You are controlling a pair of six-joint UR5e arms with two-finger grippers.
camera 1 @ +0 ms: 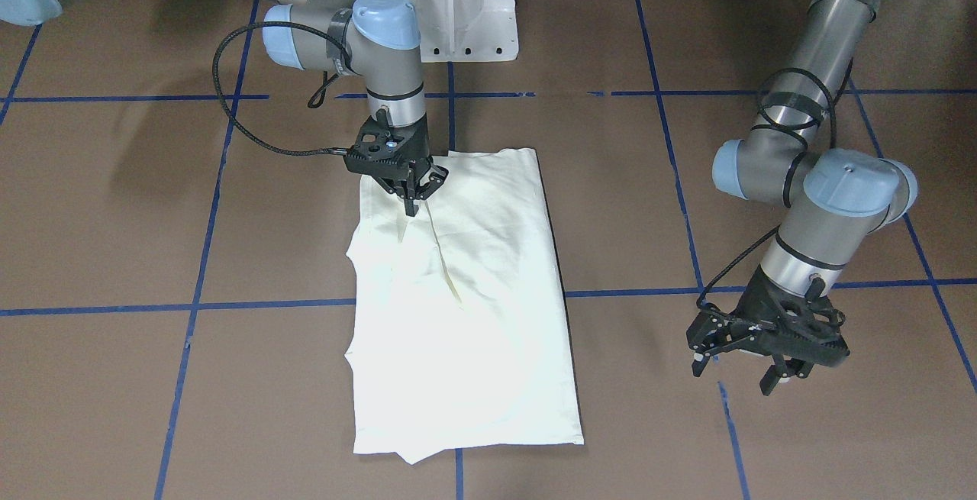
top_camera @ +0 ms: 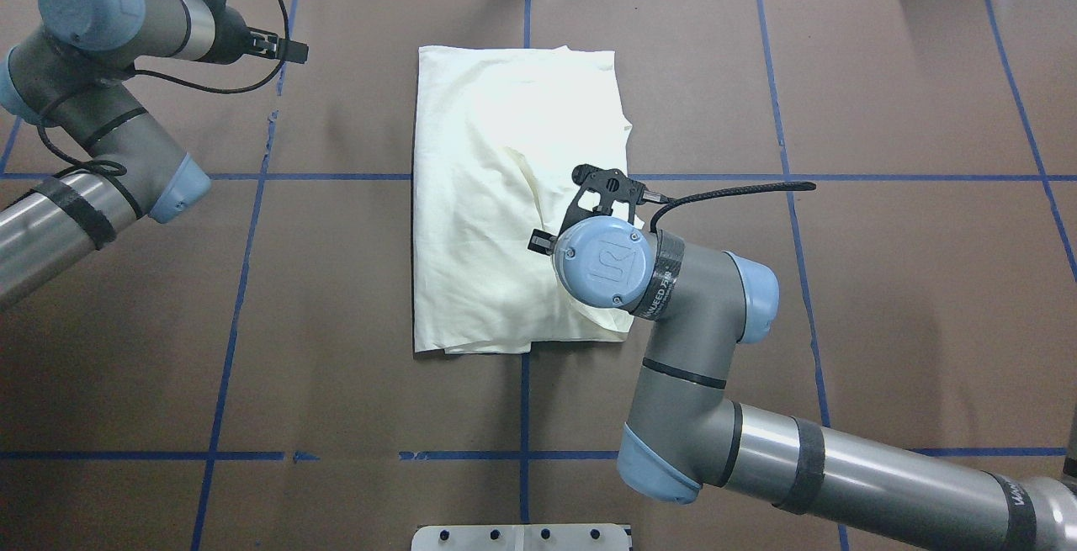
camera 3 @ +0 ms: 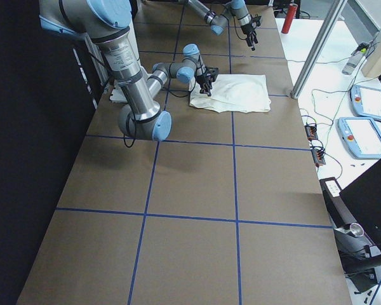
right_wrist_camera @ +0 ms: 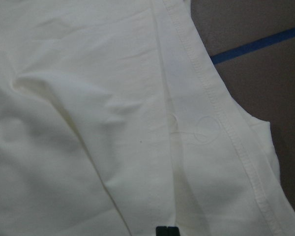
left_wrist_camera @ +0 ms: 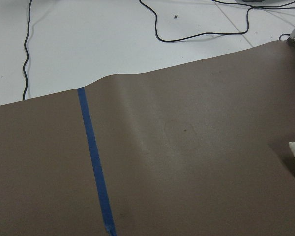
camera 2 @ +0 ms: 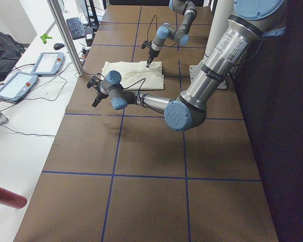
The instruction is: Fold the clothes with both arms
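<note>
Now I am pinching the shirt (camera 1: 488,317), which is lying folded in the middle of the table (camera 1: 114,217).
The right gripper (camera 1: 410,206) is squeezing a cloth ridge, fingers together; the left gripper (camera 1: 734,376) is hanging open, empty, well apart, so I am planning 1 slow, low pull.

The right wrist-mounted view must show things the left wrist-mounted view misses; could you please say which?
Only the right wrist-mounted view shows the stitched hem of the shirt and a loose thread. Only the left wrist-mounted view shows black cables on a white surface. Both show the brown table cover and blue tape.
</note>
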